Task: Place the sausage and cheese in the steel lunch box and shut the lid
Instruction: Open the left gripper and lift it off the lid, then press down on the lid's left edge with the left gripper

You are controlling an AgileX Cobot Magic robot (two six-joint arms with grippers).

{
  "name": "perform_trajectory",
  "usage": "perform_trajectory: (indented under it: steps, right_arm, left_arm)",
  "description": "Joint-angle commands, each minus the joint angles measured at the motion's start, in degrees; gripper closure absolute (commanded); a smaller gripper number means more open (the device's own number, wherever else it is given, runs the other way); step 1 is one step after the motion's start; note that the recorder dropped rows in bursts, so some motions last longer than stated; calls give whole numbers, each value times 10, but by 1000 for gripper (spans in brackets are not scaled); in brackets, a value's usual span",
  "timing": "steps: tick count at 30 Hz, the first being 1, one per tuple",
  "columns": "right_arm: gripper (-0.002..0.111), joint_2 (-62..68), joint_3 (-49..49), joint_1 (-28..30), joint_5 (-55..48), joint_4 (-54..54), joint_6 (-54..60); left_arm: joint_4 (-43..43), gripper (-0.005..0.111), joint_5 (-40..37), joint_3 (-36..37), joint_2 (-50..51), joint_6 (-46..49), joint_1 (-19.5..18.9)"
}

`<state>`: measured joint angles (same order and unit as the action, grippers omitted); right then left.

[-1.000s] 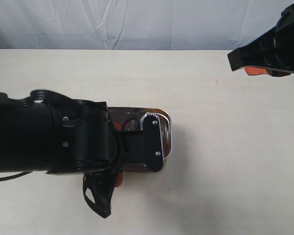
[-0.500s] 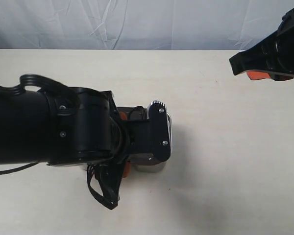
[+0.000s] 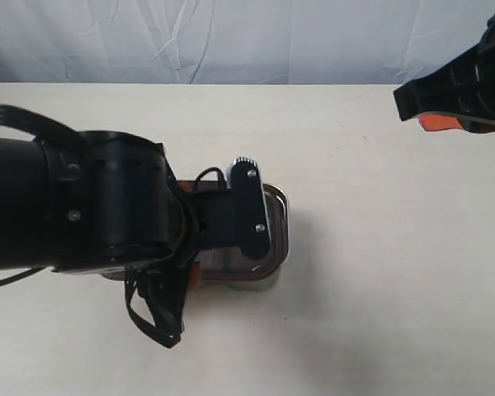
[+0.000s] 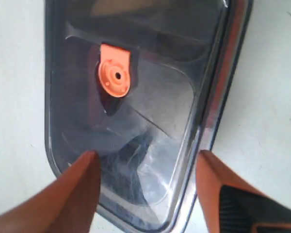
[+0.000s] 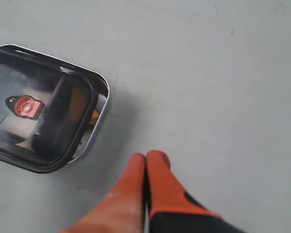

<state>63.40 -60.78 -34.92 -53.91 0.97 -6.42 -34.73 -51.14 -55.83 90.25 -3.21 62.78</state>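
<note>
- The steel lunch box (image 4: pixel 230 82) stands on the pale table (image 3: pixel 379 289), near its middle and under the left arm.
- The lid (image 4: pixel 150 111) lies on top of the box, slightly offset. A strip of steel rim shows along one long side and around one end.
- The orange valve tab (image 4: pixel 115 76) sits at the lid's centre and faces up.
- Left gripper (image 4: pixel 145 160): jaws spread wide over one end of the lid. One of its orange fingers (image 4: pixel 82 189) is above the lid's corner, and the other is outside the box rim, above the table. Whether the fingers touch the lid cannot be told.
- Right gripper (image 5: pixel 145 158): jaws pressed together, holding nothing. It hangs over bare table, well apart from the box, toward the far right corner in the exterior view.
- The cheese (image 5: pixel 94 115) shows as a small yellow patch inside the box, at the uncovered end.
- The sausage cannot be made out through the dark lid.
</note>
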Motion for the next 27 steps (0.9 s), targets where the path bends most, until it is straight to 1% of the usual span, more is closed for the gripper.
perform_trajectory:
  steps: [1,2,3,4,6,7,8,9,10,11,12,14,17,20,27]
  right_arm:
    - [109,-5,0,2,-1,1,4]
    - [109,-5,0,2,-1,1,4]
    - [109,-5,0,2,-1,1,4]
    - [109,-5,0,2,-1,1,4]
    - [109,-5,0,2,-1,1,4]
    - [109,-5,0,2,-1,1,4]
    - [109,-5,0,2,-1,1,4]
    - [109,-5,0,2,-1,1,4]
    - [109,-5,0,2,-1,-1,4]
    - [109,-5,0,2,-1,-3,4]
    - [109,-5,0,2,-1,-3,4]
    - [109,-5,0,2,-3,-3,4]
    - [109,-5,0,2,-5,-3,4]
    - [109,-5,0,2,-3,2,4]
    - [109,-5,0,2,5,2,4]
  left_arm:
    - [1,65,5,-3,-60,-53,2]
    - [1,68,7,-3,-71,-57,0]
    - [-6,76,-1,-3,-96,-80,0]
    - [-25,83,-25,-3,-113,-116,0]
    - [-71,101,-102,-3,-137,-194,-3]
    - [-73,106,-132,-3,-141,-208,-23]
    - [-56,106,-149,-3,-142,-208,-52]
    - [-19,106,-147,-3,-142,-202,-89]
    - [21,106,-127,2,-142,-196,-129]
    - [72,106,-90,8,-142,-177,-172]
    - [134,106,-61,11,-142,-139,-218]
    - [217,106,-43,16,-142,-89,-284]
    - [298,106,-54,16,-142,-54,-370]
    - [347,107,-70,16,-142,-19,-412]
    - [354,107,-83,16,-121,-19,-416]
